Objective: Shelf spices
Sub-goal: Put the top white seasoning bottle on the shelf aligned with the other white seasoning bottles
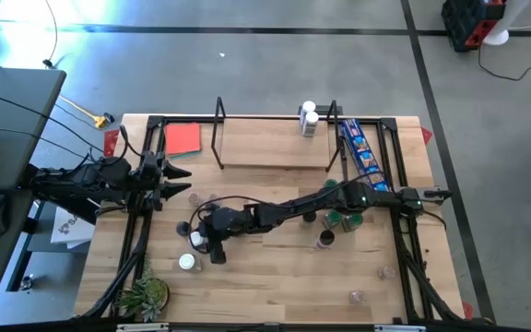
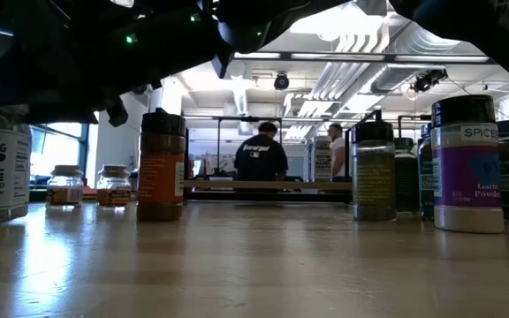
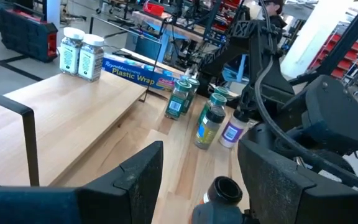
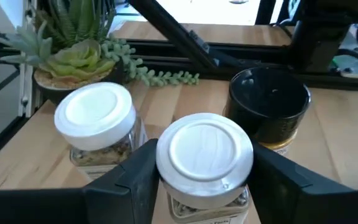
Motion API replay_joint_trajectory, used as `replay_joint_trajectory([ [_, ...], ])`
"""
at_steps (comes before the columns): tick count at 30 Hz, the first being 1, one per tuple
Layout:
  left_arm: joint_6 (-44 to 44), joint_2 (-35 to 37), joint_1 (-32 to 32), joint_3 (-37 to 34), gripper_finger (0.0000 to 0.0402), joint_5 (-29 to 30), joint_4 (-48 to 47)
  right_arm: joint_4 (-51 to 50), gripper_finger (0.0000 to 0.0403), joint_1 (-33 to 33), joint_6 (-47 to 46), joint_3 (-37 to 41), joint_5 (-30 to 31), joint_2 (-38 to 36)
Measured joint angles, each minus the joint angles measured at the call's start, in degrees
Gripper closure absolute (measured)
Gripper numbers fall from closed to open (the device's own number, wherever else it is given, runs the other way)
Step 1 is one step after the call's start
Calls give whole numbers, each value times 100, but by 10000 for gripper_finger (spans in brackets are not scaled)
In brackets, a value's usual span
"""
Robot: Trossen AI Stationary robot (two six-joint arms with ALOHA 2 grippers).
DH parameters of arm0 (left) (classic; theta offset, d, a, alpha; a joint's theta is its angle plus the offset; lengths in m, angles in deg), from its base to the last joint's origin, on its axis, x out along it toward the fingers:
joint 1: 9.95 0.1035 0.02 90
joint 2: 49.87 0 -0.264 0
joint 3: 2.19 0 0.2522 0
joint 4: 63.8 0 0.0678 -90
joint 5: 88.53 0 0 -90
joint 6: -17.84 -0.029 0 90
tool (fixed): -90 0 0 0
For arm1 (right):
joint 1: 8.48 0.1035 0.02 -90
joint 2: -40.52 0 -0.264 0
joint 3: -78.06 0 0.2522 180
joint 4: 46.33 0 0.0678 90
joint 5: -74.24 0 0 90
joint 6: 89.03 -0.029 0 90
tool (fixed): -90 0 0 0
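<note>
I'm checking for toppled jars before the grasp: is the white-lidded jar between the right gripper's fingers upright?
Upright: the right wrist view looks down on the white-lidded jar's flat round lid, level, between the fingers.

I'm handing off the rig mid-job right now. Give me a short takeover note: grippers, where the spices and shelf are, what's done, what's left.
Right gripper: reached across to the table's left, fingers either side of a white-lid jar; grip not confirmed.
Left gripper: open, empty, waiting at the left edge, facing the shelf.
Done: two white-lid jars stand at the shelf's right end.
Left: another white-lid jar and a black-lid jar by the plant; a cluster of jars mid-table under the right arm; a few more near the front right. The blue wrap box lies right of the shelf; leave it.
</note>
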Motion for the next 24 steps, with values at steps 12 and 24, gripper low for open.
replay_joint_trajectory([
  [12, -363, 1, -34, -2, 200, -45, 94, -1630, 212, 192, 751, -29, 1046, -1890],
  [24, -553, 0, -406, -398, 200, -47, 819, -2621, 212, 292, -66, 2361, 2185, -3198],
])
